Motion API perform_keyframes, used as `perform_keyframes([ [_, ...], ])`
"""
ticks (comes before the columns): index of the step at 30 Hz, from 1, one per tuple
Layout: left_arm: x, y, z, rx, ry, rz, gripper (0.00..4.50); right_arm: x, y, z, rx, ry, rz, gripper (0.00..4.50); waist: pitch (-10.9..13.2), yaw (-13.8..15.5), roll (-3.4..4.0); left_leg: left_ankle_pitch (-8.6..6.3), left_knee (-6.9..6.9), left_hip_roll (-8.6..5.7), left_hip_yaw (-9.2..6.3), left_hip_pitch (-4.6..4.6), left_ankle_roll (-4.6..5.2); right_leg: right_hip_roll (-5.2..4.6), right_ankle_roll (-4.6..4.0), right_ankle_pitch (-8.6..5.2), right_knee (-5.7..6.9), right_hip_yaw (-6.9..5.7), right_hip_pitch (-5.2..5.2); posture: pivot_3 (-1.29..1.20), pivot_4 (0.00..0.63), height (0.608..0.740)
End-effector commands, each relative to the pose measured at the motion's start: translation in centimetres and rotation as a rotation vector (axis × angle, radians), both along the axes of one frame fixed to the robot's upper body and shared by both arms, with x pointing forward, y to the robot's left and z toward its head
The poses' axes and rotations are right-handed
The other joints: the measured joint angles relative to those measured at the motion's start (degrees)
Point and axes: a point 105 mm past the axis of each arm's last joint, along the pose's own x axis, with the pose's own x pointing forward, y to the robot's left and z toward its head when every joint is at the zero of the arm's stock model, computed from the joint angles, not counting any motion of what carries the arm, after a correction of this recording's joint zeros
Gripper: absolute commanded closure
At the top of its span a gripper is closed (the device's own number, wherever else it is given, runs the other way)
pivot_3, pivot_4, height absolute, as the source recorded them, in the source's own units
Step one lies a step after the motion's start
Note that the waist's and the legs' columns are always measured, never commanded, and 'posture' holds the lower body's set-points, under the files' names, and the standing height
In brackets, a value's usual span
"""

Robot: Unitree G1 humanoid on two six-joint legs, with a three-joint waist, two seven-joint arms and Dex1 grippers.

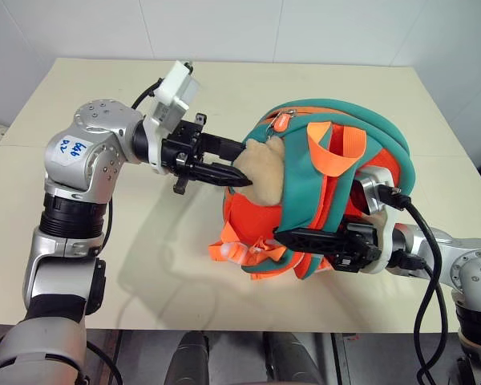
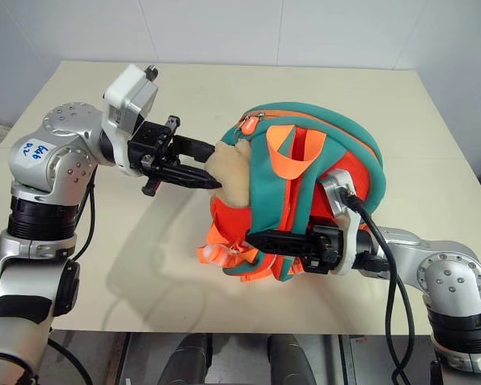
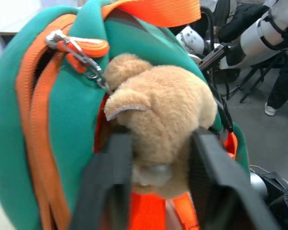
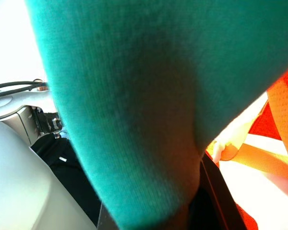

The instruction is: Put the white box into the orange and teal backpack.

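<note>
The left gripper is pinching the tan plush toy on the rounded orange and teal fabric backpack held above the beige table, while the right gripper, clamped narrow, is gripping its teal fabric, fingertips partly buried.

backpack interior hidden, right end effector part-covered

backpack held above table, plush toy
</note>
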Motion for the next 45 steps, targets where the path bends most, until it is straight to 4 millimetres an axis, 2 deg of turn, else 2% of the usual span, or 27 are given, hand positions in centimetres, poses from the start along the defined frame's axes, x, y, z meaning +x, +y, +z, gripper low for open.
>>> perform_keyframes([
  [1,0.0,1.1,2.4,-0.036,-0.076,0.026,3.91,-0.3,0.1,1.0,0.035,-0.041,0.018,4.37,0.0,0.1,0.00,0.00,0.00,0.00,0.00,0.00,0.00,0.00,0.00,0.00,0.00,0.00,0.00,0.00,0.150,0.740],
  [3,0.3,1.9,3.7,-0.065,-0.076,0.057,4.28,-0.3,0.1,0.9,0.035,-0.040,0.018,4.37,0.0,0.0,0.00,0.00,0.01,0.00,0.00,0.00,0.00,0.00,0.00,0.00,0.00,0.00,0.00,0.00,0.150,0.740],
  [5,0.5,3.4,4.9,-0.070,-0.050,0.090,4.36,-0.3,0.1,0.9,0.035,-0.039,0.017,4.37,0.0,-0.1,0.00,0.00,0.01,0.00,0.00,0.00,0.00,0.00,0.00,0.00,0.01,0.00,0.00,0.00,0.150,0.740],
  [7,0.8,5.1,5.1,-0.034,-0.013,0.136,4.36,-0.3,0.1,0.9,0.036,-0.038,0.016,4.37,0.0,-0.5,0.00,0.00,-0.02,0.00,0.00,0.00,0.00,0.02,0.00,0.00,0.01,0.00,-0.02,0.00,0.150,0.740],
  [10,1.5,7.3,3.5,0.064,0.046,0.208,4.36,-0.4,0.1,0.9,0.036,-0.037,0.013,4.37,0.0,-1.1,0.01,0.00,-0.14,0.01,0.00,0.01,0.00,0.02,-0.02,-0.01,-0.03,0.00,-0.04,0.00,0.150,0.740],
  [13,2.7,9.4,0.9,0.140,0.148,0.303,4.36,-0.5,0.2,0.8,0.040,-0.036,0.009,4.37,0.0,-1.4,0.02,0.00,-0.15,0.01,0.00,0.03,0.00,0.01,-0.03,-0.02,-0.03,0.00,-0.03,0.00,0.150,0.740],
  [16,3.3,10.4,-1.2,0.152,0.263,0.329,4.36,-0.6,0.2,0.8,0.042,-0.034,0.007,4.37,0.0,-1.3,0.01,0.01,-0.13,0.02,-0.01,0.06,0.01,0.02,-0.04,-0.02,0.03,0.00,-0.02,0.00,0.150,0.740],
  [17,3.6,10.5,-2.6,0.174,0.303,0.342,4.36,-0.6,0.3,0.8,0.044,-0.034,0.006,4.37,0.0,-1.3,0.00,0.01,-0.12,0.02,0.00,0.05,0.01,0.02,-0.04,-0.02,0.04,0.00,-0.03,0.00,0.150,0.740],
  [20,4.3,10.1,-6.7,0.231,0.398,0.346,4.36,-0.6,0.4,0.8,0.049,-0.035,0.002,4.37,0.0,-1.2,0.01,0.01,-0.11,0.01,0.00,0.06,0.01,0.00,-0.04,-0.02,0.02,0.00,0.00,0.00,0.150,0.740],
  [24,4.3,8.0,-9.4,0.249,0.414,0.279,4.36,-0.6,0.5,0.9,0.056,-0.038,-0.007,4.37,0.0,-1.1,0.01,0.01,-0.11,0.01,-0.01,0.04,0.01,0.00,-0.04,-0.02,0.01,0.00,0.00,0.00,0.150,0.740],
  [27,3.5,5.7,-9.7,0.203,0.418,0.199,4.36,-0.4,0.5,1.0,0.072,-0.026,-0.021,4.37,0.0,-1.0,0.01,0.01,-0.11,0.01,-0.01,0.02,0.01,-0.01,-0.04,-0.02,0.01,0.00,-0.01,0.00,0.150,0.740],
  [29,2.4,5.0,-9.7,0.197,0.421,0.141,4.36,0.2,0.6,1.0,0.077,-0.029,-0.054,4.37,0.0,-0.8,0.00,0.01,-0.11,0.01,-0.01,0.02,0.01,-0.02,-0.04,-0.02,0.00,0.00,0.00,0.00,0.150,0.740],
  [32,1.1,4.9,-8.7,0.190,0.360,0.109,4.36,1.0,0.5,1.3,0.066,-0.080,-0.112,4.37,0.0,-0.7,0.00,0.01,-0.11,0.01,-0.01,0.02,0.01,-0.03,-0.03,-0.02,0.00,0.00,-0.01,0.00,0.150,0.740],
  [35,0.5,5.4,-6.7,0.129,0.289,0.128,4.36,2.9,-0.2,1.4,-0.047,-0.271,-0.270,4.37,0.0,-0.4,0.00,0.01,-0.10,0.01,-0.01,0.02,0.01,-0.03,-0.03,-0.02,0.01,0.00,-0.02,0.00,0.150,0.740],
  [37,0.5,5.6,-5.5,0.085,0.241,0.166,4.36,3.6,-0.9,2.0,-0.066,-0.381,-0.329,3.63,0.0,-0.2,0.01,0.01,-0.07,0.00,0.00,0.02,0.01,-0.02,-0.03,-0.02,0.02,0.00,-0.05,0.00,0.150,0.740],
  [40,0.7,6.0,-4.9,0.049,0.184,0.228,3.40,4.1,-2.0,2.8,-0.087,-0.477,-0.380,2.70,0.0,0.0,0.01,0.01,-0.07,0.00,0.01,0.03,0.01,-0.03,-0.03,-0.02,0.01,0.00,-0.02,0.00,0.150,0.740],
  [45,0.8,7.2,-5.5,0.057,0.159,0.280,1.79,3.9,-3.8,2.5,-0.149,-0.529,-0.429,0.99,0.0,0.1,0.01,0.01,-0.08,0.00,0.02,0.03,0.01,-0.03,-0.03,-0.02,-0.01,0.00,-0.02,0.00,0.150,0.740],
])
